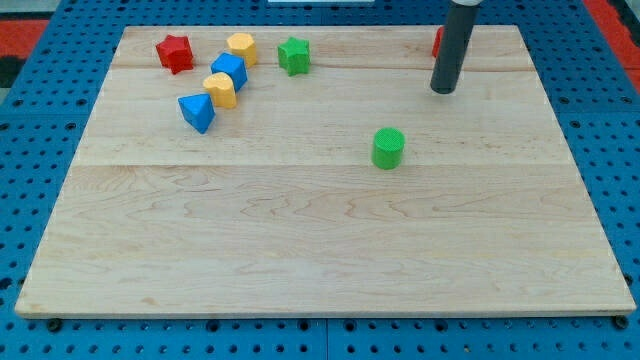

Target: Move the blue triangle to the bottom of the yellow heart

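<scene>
Tip (442, 90) bare (touching no block)

Bright, even light — soft shadows

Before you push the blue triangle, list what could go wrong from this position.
1. The blue triangle already touches the yellow heart, so a careless push could shove both.
2. The blue cube and the other yellow block crowd the heart; they may scatter.
3. My tip is far off at the view's right, and the green cylinder lies near a low crossing path.
</scene>
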Action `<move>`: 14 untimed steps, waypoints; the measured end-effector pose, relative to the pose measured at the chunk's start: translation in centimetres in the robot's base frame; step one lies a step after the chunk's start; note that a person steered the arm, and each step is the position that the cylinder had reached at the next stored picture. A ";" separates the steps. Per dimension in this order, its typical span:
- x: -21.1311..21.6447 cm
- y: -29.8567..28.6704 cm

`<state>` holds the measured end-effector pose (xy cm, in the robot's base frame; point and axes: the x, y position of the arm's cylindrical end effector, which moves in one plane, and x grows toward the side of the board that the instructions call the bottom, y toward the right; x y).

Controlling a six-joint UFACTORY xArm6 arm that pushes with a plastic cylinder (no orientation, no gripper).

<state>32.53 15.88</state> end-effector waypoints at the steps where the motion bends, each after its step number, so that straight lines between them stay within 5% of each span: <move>1: 1.0 1.1; 3: 2.1 0.6; 6: 0.8 -12.9; 10: 3.1 -13.0; 14: -0.2 -28.2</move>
<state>32.35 -12.31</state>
